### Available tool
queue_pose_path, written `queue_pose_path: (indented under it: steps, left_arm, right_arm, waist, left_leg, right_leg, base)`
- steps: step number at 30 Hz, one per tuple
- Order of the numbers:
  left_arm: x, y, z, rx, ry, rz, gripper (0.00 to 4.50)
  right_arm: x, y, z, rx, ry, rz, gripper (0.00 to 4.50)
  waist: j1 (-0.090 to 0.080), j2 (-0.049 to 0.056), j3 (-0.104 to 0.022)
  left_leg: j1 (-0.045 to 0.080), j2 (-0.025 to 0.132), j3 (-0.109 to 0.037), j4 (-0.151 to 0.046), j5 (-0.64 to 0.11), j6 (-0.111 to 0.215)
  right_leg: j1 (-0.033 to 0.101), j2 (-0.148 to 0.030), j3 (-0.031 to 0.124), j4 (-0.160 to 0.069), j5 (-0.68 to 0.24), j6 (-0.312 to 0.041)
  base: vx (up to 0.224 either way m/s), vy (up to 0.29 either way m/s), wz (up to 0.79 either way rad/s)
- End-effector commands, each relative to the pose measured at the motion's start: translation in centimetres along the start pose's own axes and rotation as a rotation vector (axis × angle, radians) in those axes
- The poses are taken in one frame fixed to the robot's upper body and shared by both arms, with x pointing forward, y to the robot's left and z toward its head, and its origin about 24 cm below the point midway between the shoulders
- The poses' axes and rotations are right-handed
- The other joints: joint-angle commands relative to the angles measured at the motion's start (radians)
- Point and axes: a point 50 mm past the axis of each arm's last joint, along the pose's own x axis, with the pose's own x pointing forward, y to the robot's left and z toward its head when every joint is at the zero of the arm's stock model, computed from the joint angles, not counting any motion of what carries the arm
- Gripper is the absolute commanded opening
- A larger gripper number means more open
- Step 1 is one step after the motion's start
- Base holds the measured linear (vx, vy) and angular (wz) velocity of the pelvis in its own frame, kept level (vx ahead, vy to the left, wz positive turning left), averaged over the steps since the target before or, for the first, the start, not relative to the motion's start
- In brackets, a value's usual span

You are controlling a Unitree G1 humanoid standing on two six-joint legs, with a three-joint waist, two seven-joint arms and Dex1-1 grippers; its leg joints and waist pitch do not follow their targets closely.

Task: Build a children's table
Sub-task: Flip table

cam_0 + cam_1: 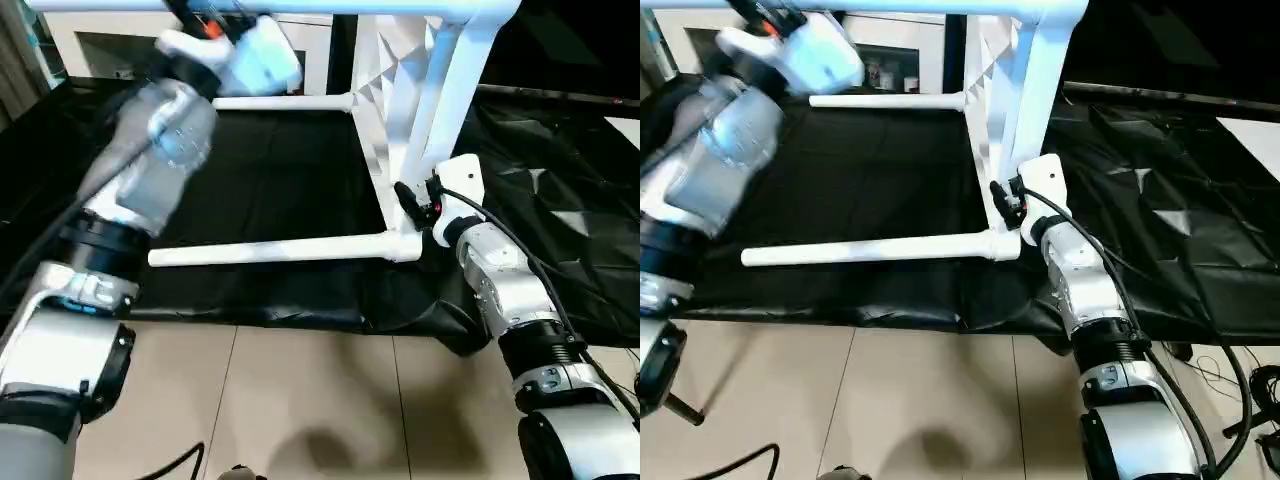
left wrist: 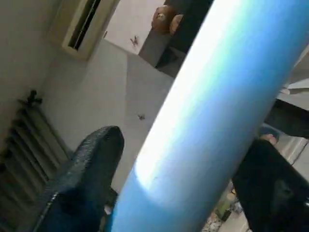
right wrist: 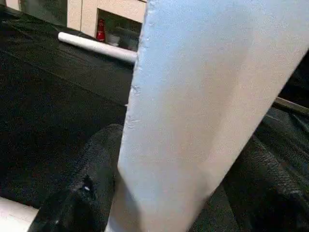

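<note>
Head views: I see the children's table (image 1: 420,110) tipped on its side on the black-draped worktop (image 1: 270,170), tiled floor (image 1: 300,400) below. Left wrist view: left gripper (image 2: 193,159) clamps a leg (image 2: 212,96). Right wrist view: right gripper (image 3: 178,193) clamps the edge of the tabletop.

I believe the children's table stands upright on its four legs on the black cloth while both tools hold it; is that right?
Not quite: the left eye view shows the children's table tipped on its side on the black cloth, legs horizontal. The left tool and right tool do hold it.
</note>
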Motion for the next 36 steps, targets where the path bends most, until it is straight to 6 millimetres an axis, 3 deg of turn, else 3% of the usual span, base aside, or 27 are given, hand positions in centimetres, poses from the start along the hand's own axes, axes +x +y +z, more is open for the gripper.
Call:
queue_pose_path:
  steps: [1,7,15,20,21,22,23,25,28,36]
  left_arm:
    - [0.0,-0.4,0.2,-0.033,-0.004,-0.040,3.40]
    - [-0.2,-1.3,0.5,-0.089,0.016,-0.138,2.99]
    - [-0.3,-1.7,0.2,-0.097,0.051,-0.212,2.59]
    - [-0.4,-1.9,0.1,-0.091,0.077,-0.238,2.47]
    - [-0.4,-1.9,0.1,-0.091,0.077,-0.238,2.44]
    - [-0.4,-2.1,0.2,-0.093,0.074,-0.249,2.39]
    - [-0.4,-2.2,0.3,-0.094,0.072,-0.254,2.39]
    - [-0.4,-2.3,0.4,-0.094,0.071,-0.265,2.37]
    - [-0.3,-2.6,0.6,-0.094,0.079,-0.284,2.29]
    - [-0.2,-3.1,0.9,-0.111,0.110,-0.314,2.25]
  right_arm:
    - [0.0,0.0,0.5,-0.035,-0.023,0.023,3.09]
    - [-0.5,-0.2,0.6,-0.050,-0.059,0.065,3.09]
    - [-1.8,-0.6,1.3,-0.108,-0.188,0.080,3.09]
    - [-2.8,-1.0,1.2,-0.109,-0.253,-0.021,3.09]
    - [-2.8,-1.0,1.2,-0.109,-0.253,-0.021,3.09]
    - [-3.0,-1.0,0.8,-0.088,-0.245,-0.057,3.40]
    - [-3.0,-0.8,0.5,-0.077,-0.244,-0.057,3.40]
    - [-3.0,-0.3,0.3,-0.058,-0.242,-0.034,3.48]
    - [-2.9,0.5,0.1,-0.054,-0.244,-0.009,3.86]
    - [-3.8,0.9,0.7,-0.017,-0.383,-0.074,3.92]
  waist:
    - [0.004,0.010,-0.078]
    - [0.007,0.011,-0.076]
    - [0.023,0.009,-0.075]
    - [0.032,0.013,-0.072]
    - [0.032,0.021,-0.073]
    - [0.029,0.017,-0.072]
    - [0.031,0.024,-0.071]
    - [0.029,0.021,-0.072]
    - [0.024,0.025,-0.070]
    - [0.026,0.027,-0.069]
  left_leg:
    - [0.036,0.041,-0.026,-0.063,-0.166,-0.024]
    - [0.038,0.043,-0.025,-0.065,-0.187,-0.027]
    - [0.037,0.043,-0.025,-0.065,-0.182,-0.015]
    - [0.037,0.045,-0.025,-0.068,-0.200,-0.014]
    - [0.037,0.045,-0.027,-0.068,-0.201,-0.016]
    - [0.035,0.043,-0.026,-0.069,-0.207,-0.016]
    - [0.036,0.044,-0.027,-0.069,-0.215,-0.015]
    - [0.035,0.043,-0.028,-0.071,-0.223,-0.017]
    - [0.034,0.044,-0.030,-0.074,-0.244,-0.016]
    - [0.037,0.046,-0.030,-0.077,-0.271,-0.021]
  right_leg:
    - [0.038,-0.052,0.019,-0.051,0.043,-0.232]
    - [0.036,-0.053,0.021,-0.055,0.014,-0.231]
    - [0.037,-0.054,0.022,-0.055,0.022,-0.223]
    - [0.033,-0.056,0.023,-0.063,-0.051,-0.206]
    - [0.032,-0.057,0.023,-0.062,-0.057,-0.204]
    - [0.032,-0.055,0.023,-0.065,-0.071,-0.202]
    - [0.029,-0.057,0.024,-0.067,-0.088,-0.198]
    - [0.031,-0.056,0.023,-0.068,-0.097,-0.193]
    - [0.029,-0.056,0.023,-0.071,-0.125,-0.187]
    - [0.023,-0.058,0.025,-0.078,-0.150,-0.180]
  base:
    - [0.000,0.000,0.00]
    - [0.000,0.000,0.00]
    - [0.000,0.000,0.00]
    - [0.000,0.000,0.00]
    - [0.000,0.000,0.00]
    - [0.000,0.000,0.00]
    - [0.000,0.000,0.00]
    - [0.000,0.000,0.00]
    - [0.000,0.000,0.00]
    - [0.000,0.000,0.00]
